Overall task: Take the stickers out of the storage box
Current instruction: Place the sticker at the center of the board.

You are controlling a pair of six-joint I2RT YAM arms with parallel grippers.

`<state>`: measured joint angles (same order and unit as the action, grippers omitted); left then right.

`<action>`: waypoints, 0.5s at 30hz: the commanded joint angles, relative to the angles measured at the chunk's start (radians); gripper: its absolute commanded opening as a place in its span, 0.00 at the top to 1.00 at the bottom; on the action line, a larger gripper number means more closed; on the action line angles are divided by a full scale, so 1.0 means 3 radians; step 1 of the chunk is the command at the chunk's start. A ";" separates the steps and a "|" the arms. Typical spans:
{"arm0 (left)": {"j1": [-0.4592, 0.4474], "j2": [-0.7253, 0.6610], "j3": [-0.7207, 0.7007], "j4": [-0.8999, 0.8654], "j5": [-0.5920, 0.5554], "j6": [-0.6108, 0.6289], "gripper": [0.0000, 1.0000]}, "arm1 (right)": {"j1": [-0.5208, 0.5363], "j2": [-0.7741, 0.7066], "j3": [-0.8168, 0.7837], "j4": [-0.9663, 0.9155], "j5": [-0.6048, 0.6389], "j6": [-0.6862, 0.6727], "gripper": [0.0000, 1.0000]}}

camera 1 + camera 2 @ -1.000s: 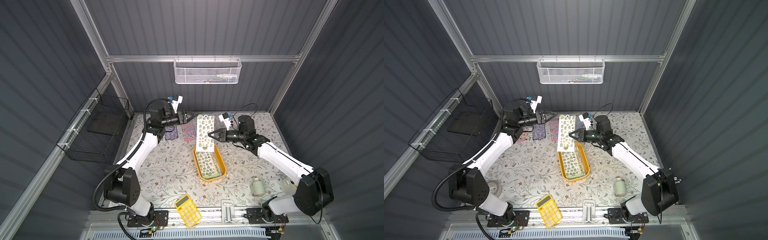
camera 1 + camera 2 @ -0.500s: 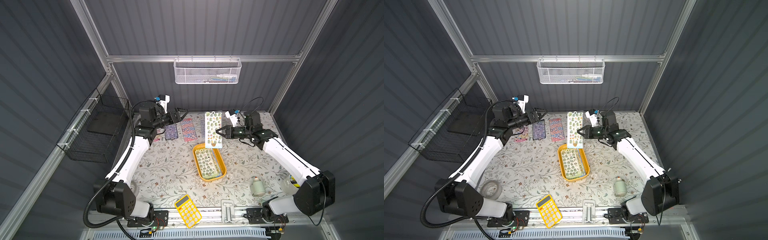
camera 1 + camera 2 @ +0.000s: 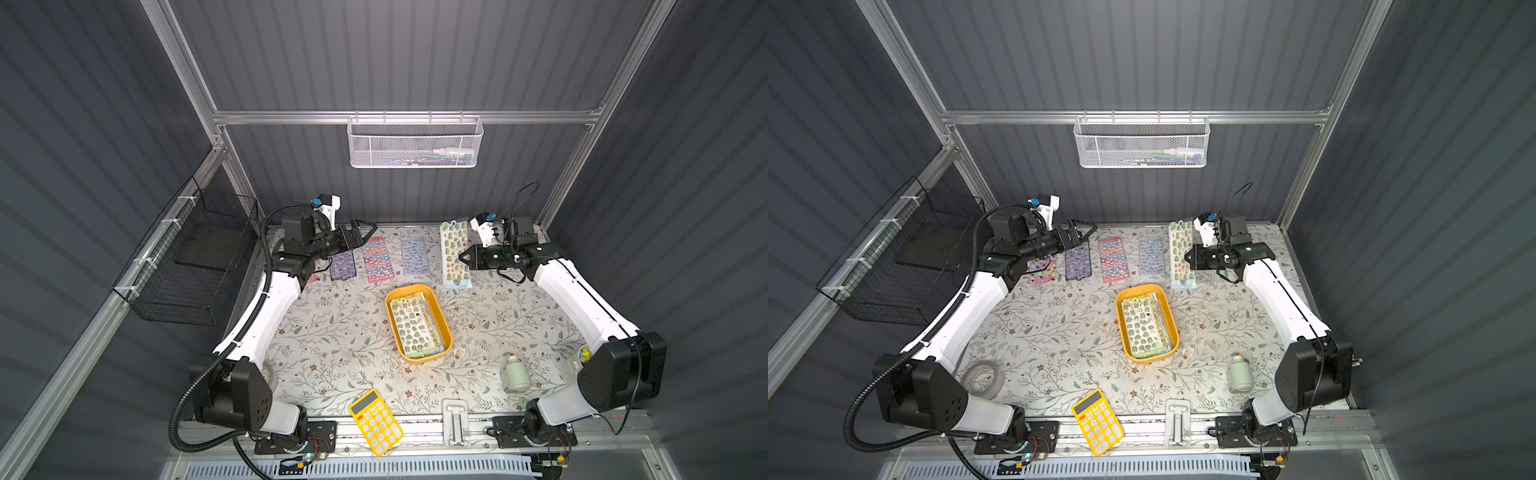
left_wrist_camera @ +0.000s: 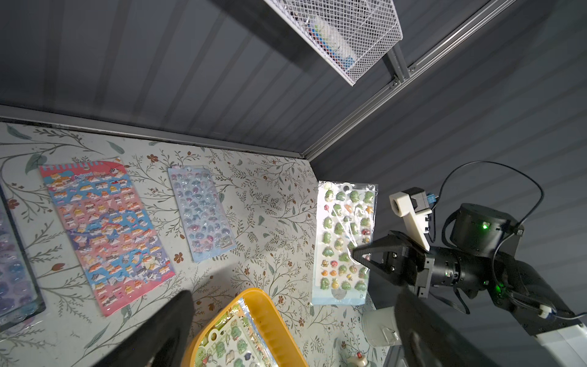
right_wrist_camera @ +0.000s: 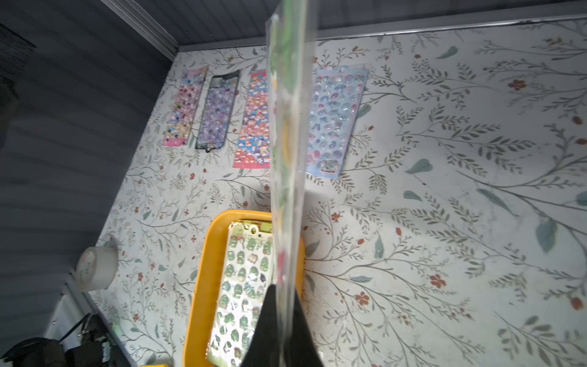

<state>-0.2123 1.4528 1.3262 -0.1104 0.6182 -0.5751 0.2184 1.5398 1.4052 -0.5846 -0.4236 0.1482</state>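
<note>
Left arm (image 3: 266, 307): reaching toward the back on its own side, elbow bending, forearm pointing inward.
Left gripper (image 3: 368, 233): hovering in the air with jaws spread wide, gripping nothing.
Right arm (image 3: 582, 299): stretching to the back too, forearm aiming inward at the other arm.
Right gripper (image 3: 460, 257): pinching tight on the side edge of a green sticker sheet (image 3: 451, 245).
</note>
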 commanded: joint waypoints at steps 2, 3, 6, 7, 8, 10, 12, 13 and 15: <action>0.0028 -0.0025 -0.0087 0.0187 0.0012 0.0009 0.00 | -0.0065 0.0124 0.0145 -0.0220 0.0256 -0.0240 1.00; 0.0028 -0.0065 -0.0128 0.0263 -0.0036 -0.0035 0.00 | -0.0095 0.0141 0.0148 -0.0180 0.0232 -0.0230 1.00; 0.0028 -0.0244 -0.0286 0.0421 -0.0240 -0.0117 0.00 | -0.0167 0.0181 0.0147 -0.0052 0.0204 -0.0223 1.00; 0.0032 -0.0296 -0.0296 0.0381 -0.0339 -0.0123 0.00 | -0.0189 0.0204 0.0165 -0.0048 0.0214 -0.0235 1.00; 0.0033 -0.0343 -0.0289 0.0300 -0.0463 -0.0115 0.00 | -0.0217 0.0246 0.0194 -0.0056 0.0221 -0.0247 1.00; 0.0033 -0.0396 -0.0268 0.0190 -0.0585 -0.0010 0.00 | -0.0270 0.0323 0.0255 -0.0090 0.0212 -0.0268 1.00; 0.0037 -0.0425 -0.0252 0.0101 -0.0672 0.0094 0.00 | -0.0330 0.0390 0.0303 -0.0098 0.0161 -0.0259 1.00; 0.0036 -0.0417 -0.0231 0.0047 -0.0687 0.0141 0.00 | -0.0350 0.0411 0.0312 -0.0084 0.0150 -0.0259 1.00; 0.0038 -0.0369 -0.0173 -0.0055 -0.0644 0.0221 0.00 | -0.0382 0.0465 0.0324 -0.0047 0.0165 -0.0273 1.00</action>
<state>-0.2077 1.3361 1.2430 -0.0704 0.4580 -0.5671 0.1177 1.6608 1.4780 -0.5987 -0.3714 0.0845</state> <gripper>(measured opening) 0.997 0.050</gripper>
